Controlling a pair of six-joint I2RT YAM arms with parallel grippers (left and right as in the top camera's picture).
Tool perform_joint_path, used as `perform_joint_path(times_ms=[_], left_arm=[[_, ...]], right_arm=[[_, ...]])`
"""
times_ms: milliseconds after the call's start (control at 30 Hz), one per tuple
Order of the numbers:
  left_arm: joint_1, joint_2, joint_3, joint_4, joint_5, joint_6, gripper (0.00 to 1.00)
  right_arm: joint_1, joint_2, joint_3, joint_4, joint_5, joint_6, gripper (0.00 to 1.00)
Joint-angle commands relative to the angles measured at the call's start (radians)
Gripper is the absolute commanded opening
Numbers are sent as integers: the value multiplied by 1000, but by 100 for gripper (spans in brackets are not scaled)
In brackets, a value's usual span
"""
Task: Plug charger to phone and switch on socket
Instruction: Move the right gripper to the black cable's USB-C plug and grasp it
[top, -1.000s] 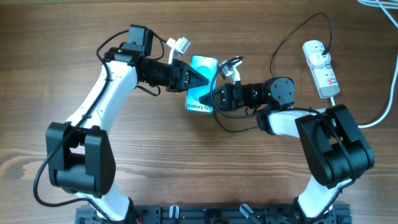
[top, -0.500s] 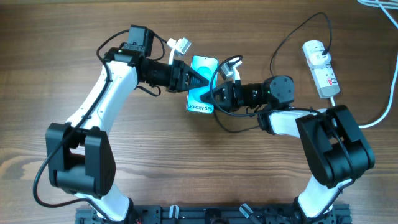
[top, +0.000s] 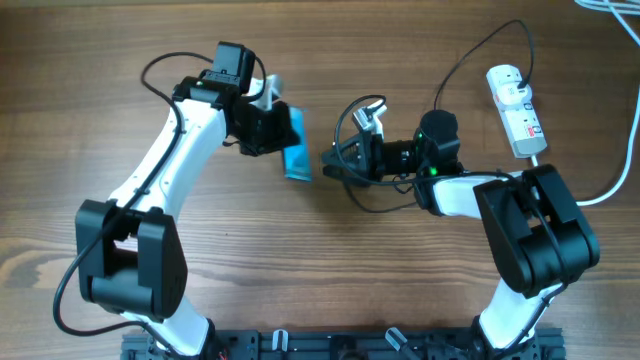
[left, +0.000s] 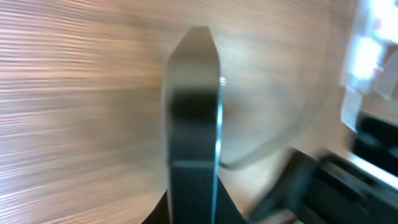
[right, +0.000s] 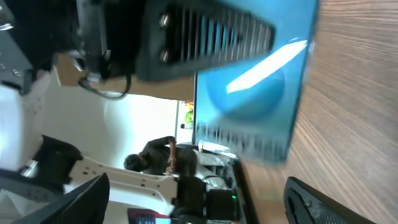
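Observation:
My left gripper (top: 288, 140) is shut on the phone (top: 298, 160) and holds it tilted on its edge, so the overhead view shows only a narrow cyan strip. In the left wrist view the phone (left: 193, 112) is a dark, blurred slab with a cyan edge between the jaws. The right wrist view faces its cyan screen (right: 249, 93). My right gripper (top: 332, 163) stands open just right of the phone, with nothing between its fingers (right: 336, 202). The charger's thin black cable (top: 470, 52) runs from the socket (top: 518, 110) to my right arm. Its metal tip is not visible.
The socket lies at the far right with a white plug (top: 503, 78) seated at its top end. Its thick white cord (top: 620, 180) trails off the right edge. Slack black cable (top: 362, 203) loops on the wood below my right gripper.
My right gripper has opened. My left gripper has turned and carried the phone left, from lying flat to standing on edge.

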Motion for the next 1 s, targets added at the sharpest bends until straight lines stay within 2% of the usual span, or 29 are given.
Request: perform_joint_path(times_ms=[0, 100, 267, 433, 500, 633, 767, 800, 867, 967], left_arm=[[6, 11, 6, -9, -201, -73, 4], [-6, 19, 6, -9, -222, -73, 4], [-55, 19, 6, -17, -378, -125, 4], [-98, 19, 6, -17, -414, -155, 4], [-101, 19, 6, -17, -413, -178, 4], [-97, 19, 6, -22, -413, -178, 4], [-69, 19, 6, -19, -379, -182, 4], [-56, 19, 6, -16, -345, -181, 4], [-31, 19, 6, -5, -264, -181, 4], [13, 19, 6, 26, -130, -180, 4]], right_arm=[[-2, -3, -1, -125, 42, -251, 92], [-2, -3, -1, -239, 136, -368, 93], [-2, -3, -1, -444, 301, -535, 94], [-2, -3, -1, -467, 315, -524, 91], [-3, -16, 1, -442, 307, -457, 88], [-7, -157, 28, -518, 300, -493, 88], [-11, -294, 122, -915, 452, -669, 88], [-10, -317, 196, -1112, 558, -761, 89], [-10, -322, 340, -1396, 711, -882, 92], [-10, -319, 521, -1675, 881, -986, 95]])
